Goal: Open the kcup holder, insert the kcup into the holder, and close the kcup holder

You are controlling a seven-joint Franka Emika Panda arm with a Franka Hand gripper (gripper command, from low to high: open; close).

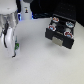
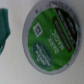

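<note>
Closest to me, seen through my wrist, is the kcup (image 2: 50,37): its green foil lid faces straight up at me, printed with white lettering inside a pale rim, filling most of that view. It sits upright on the white table (image 1: 35,67), which is why the lid reads as a near-full circle. Off at its nine o'clock in that picture, a teal-green shape (image 2: 4,31) cuts into the edge; I take it to be one of my finger pads, though it is too blurred to be sure.

From the exterior view, my gripper (image 1: 13,47) hangs low over the table at the scene's nine o'clock, with a speck of green at its tip where the kcup (image 1: 17,48) stands. The fingers point down because a top-down grasp suits a small upright pod. Whether they are spread or already pressed on the pod I cannot tell; the pictures are too coarse.

Farther off, toward two o'clock, the kcup holder (image 1: 62,26) sits well apart from me. Its tray (image 1: 59,32) is already drawn out toward the front, showing round slots with several pods in them. So I judge opening is done, and the step in hand is picking up the kcup before carrying it across to a free slot.
</note>
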